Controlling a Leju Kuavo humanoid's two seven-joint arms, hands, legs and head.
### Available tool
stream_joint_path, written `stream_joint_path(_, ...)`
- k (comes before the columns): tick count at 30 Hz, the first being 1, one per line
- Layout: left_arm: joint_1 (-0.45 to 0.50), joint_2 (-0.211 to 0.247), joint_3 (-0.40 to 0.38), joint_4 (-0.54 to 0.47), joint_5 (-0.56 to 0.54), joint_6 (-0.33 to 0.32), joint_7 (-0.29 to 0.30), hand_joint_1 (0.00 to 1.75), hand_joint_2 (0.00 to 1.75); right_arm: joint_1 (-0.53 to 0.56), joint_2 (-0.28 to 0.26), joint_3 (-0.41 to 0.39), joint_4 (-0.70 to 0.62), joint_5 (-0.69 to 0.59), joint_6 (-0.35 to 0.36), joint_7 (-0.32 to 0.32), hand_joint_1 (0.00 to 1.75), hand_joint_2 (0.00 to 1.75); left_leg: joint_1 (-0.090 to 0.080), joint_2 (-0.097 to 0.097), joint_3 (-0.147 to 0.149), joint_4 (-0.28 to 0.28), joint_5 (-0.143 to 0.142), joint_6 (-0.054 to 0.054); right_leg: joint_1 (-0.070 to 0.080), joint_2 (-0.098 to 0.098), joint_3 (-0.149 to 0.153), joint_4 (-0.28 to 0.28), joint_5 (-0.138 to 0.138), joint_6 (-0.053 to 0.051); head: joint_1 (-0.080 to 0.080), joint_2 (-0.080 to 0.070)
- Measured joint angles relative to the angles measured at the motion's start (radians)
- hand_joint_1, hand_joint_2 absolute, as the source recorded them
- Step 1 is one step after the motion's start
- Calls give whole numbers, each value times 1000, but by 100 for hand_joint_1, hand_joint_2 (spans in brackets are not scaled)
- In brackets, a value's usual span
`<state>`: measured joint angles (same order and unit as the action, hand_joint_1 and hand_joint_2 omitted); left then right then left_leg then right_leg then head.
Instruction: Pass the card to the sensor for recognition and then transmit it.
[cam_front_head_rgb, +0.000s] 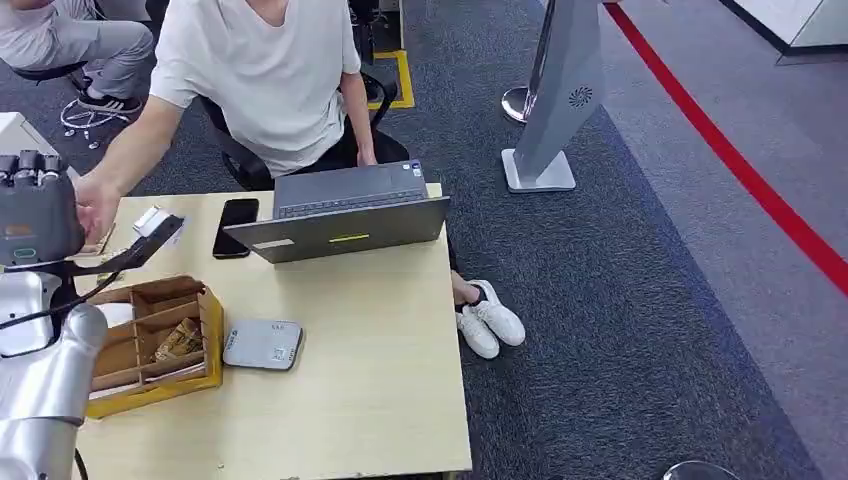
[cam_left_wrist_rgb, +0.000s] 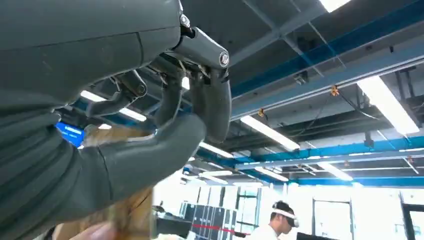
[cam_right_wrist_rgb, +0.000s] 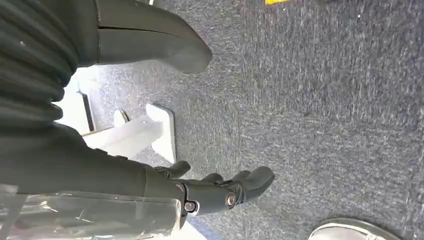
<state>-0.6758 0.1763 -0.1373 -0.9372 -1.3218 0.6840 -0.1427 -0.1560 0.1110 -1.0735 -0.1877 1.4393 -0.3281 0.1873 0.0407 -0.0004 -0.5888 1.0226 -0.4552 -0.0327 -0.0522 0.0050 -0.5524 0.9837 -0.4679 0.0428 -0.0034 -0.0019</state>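
My left hand (cam_front_head_rgb: 38, 212) is raised over the table's far left corner, its back toward the head camera. In the left wrist view the fingers (cam_left_wrist_rgb: 210, 100) curl toward the thumb, and a blurred tan flat piece with a straight edge, which looks like the card (cam_left_wrist_rgb: 131, 215), lies between them. A seated person's hand (cam_front_head_rgb: 96, 205) reaches right up against my left hand. The grey sensor pad (cam_front_head_rgb: 262, 344) lies flat on the table beside a cardboard box. My right hand (cam_right_wrist_rgb: 215, 190) hangs over the carpet with its fingers apart, holding nothing.
A wooden table (cam_front_head_rgb: 380, 380) carries an open cardboard box (cam_front_head_rgb: 150, 340), a grey laptop (cam_front_head_rgb: 345, 212), a black phone (cam_front_head_rgb: 235, 226) and a small white item (cam_front_head_rgb: 155, 222). A grey floor stand (cam_front_head_rgb: 555, 110) and a red floor line (cam_front_head_rgb: 740, 170) are to the right.
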Motion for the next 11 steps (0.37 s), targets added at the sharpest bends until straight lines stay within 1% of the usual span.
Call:
stream_joint_path(2, -36, -13, -4, 51, 21, 0, -10, 0, 175, -1, 3, 2, 1, 0, 0, 0, 0, 175, 0, 1, 0, 0, 0, 0, 0, 1, 0, 0, 0, 0, -1, 0)
stream_joint_path(5, -56, -28, -6, 91, 38, 1, -18, 0, 175, -1, 5, 2, 1, -3, 0, 0, 0, 175, 0, 1, -1, 0, 0, 0, 0, 2, -1, 0, 0, 0, 0, 0)
stream_joint_path(11, -56, -34, -6, 104, 76, 3, -31, 0, 175, 2, 6, 2, 1, -5, 0, 0, 0, 175, 0, 2, -2, 0, -1, 0, 0, 2, -2, 0, -1, 0, -1, 0)
